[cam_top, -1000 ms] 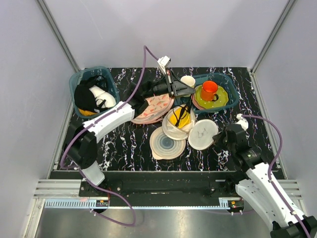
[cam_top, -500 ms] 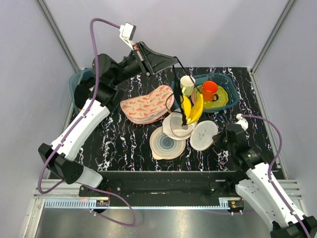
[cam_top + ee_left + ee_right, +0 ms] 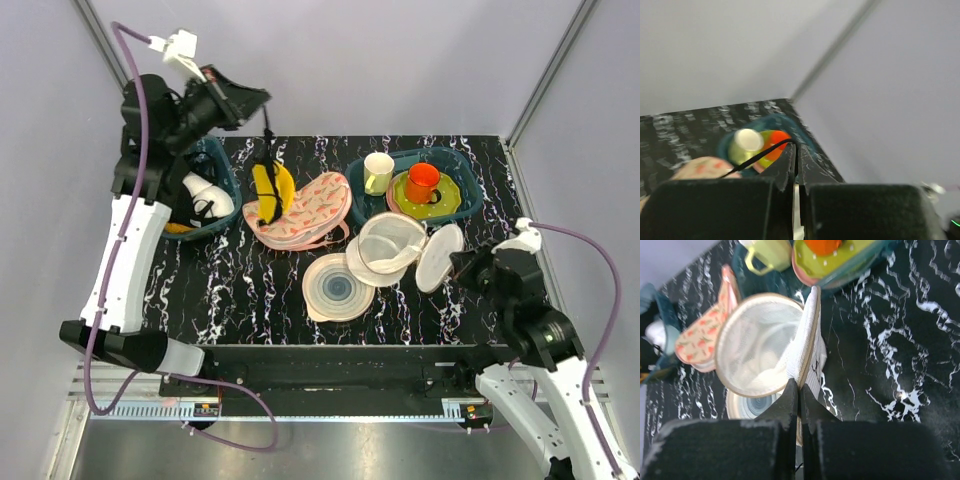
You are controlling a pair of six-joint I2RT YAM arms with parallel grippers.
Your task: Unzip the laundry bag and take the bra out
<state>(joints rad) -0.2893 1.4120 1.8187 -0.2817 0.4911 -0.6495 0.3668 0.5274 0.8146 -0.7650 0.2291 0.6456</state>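
Top external view: your left end effector [image 3: 262,98] is raised high at the far left, up past the teal basket [image 3: 228,180]; the bra [image 3: 270,190] dangles under it by its black strap [image 3: 267,135], just beside the pink carrot cloth [image 3: 310,208].
— Agreed; your left wrist view shows those fingers [image 3: 784,170] pressed together on the strap; whether the bra's lower end touches the counter [image 3: 250,290], you can't tell.
And your right end effector [image 3: 455,266]?
— Clamped on the rim of the laundry bag [image 3: 385,250]; the bag lies unzipped on the counter, one half overlapping the ringed disc [image 3: 333,292], the other half stood on edge; your right wrist view shows white mesh inside.
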